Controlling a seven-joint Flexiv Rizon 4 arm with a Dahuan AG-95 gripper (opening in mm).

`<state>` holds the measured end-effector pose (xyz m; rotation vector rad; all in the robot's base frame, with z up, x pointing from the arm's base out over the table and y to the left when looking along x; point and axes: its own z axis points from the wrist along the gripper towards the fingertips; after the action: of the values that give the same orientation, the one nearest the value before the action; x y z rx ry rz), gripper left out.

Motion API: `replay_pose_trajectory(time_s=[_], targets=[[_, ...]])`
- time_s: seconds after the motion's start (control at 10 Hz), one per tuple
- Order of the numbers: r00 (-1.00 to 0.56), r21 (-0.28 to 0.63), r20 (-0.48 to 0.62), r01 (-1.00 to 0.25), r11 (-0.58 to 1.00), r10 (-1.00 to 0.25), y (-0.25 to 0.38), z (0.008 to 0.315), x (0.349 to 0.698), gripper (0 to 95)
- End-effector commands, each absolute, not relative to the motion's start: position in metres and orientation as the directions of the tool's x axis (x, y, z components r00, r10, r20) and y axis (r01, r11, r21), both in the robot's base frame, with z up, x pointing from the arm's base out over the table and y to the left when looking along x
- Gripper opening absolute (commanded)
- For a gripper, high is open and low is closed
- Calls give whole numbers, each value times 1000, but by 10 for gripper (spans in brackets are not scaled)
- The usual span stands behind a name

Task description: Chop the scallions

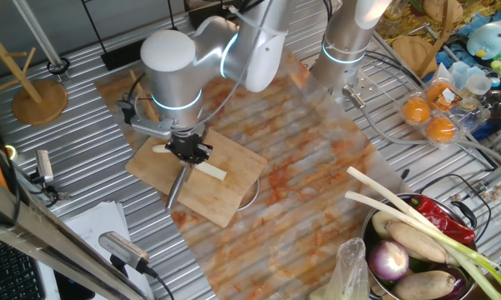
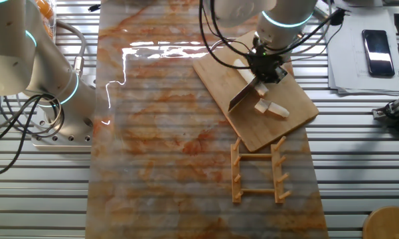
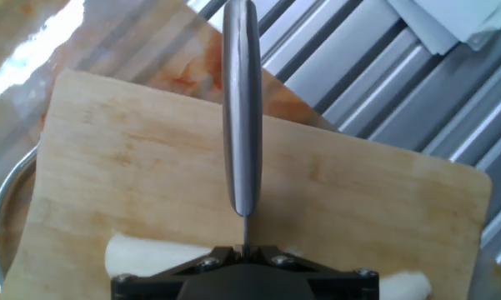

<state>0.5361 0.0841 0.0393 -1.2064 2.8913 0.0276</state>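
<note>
The gripper (image 1: 188, 152) is clamped on a knife (image 2: 242, 93), its fingers closed tight round the blade's upper end, and it stands over the bamboo cutting board (image 1: 233, 193). The scallions (image 2: 271, 108) lie on that board as a pale cream stalk running crosswise under the gripper, with the blade reaching down beside them. In the hand view the knife (image 3: 241, 117) points away across the board (image 3: 133, 158) above the stalk (image 3: 150, 253).

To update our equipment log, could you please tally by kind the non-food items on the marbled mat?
Cutting board: 1
Knife: 1
Wooden rack: 1
Metal dish under the board: 1
Pot: 1
Plastic bag: 1
Total: 6
</note>
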Motion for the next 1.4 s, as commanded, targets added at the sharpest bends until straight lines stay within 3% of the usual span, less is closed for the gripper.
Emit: replay_pose_trajectory(time_s=[0.1,0.3,1.4], targets=[[-714,8,-6,-700,714,-700,87,-4,537,0],[-714,11,2,-700,714,-700,91,21,541,0],[-715,1,24,-699,715,-699,104,74,536,0]])
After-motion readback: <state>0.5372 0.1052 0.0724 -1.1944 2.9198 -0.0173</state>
